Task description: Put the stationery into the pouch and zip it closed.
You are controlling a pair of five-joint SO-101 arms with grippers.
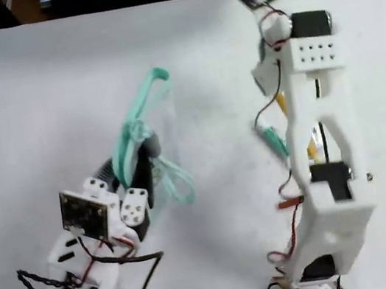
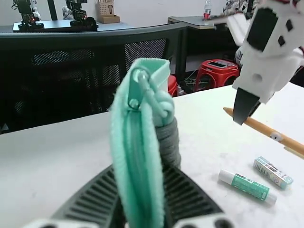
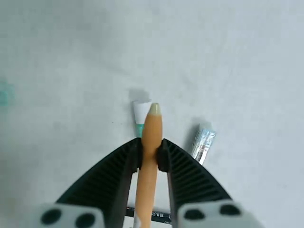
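My left hand [image 2: 142, 183] pinches the mint-green fabric zip pouch [image 2: 135, 137] upright over the white worktop [image 1: 36, 105], probably steadying it for loading. My right hand [image 3: 149, 154] clamps the orange wooden pencil [image 3: 153, 126], ready to carry it across.

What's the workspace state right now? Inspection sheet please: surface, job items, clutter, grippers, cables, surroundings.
Surface: white table, no stains seen.
Job's things: teal pouch held upright; pencil gripped; glue stick and small teal pack lying on the table beside the pencil.
Clutter: nothing seen.
Grippers: left gripper shut on the pouch's edge; right gripper shut on the pencil.
Cables: loose red and black wires run along both arms.
Surroundings: black mesh chair and red stool behind the table.
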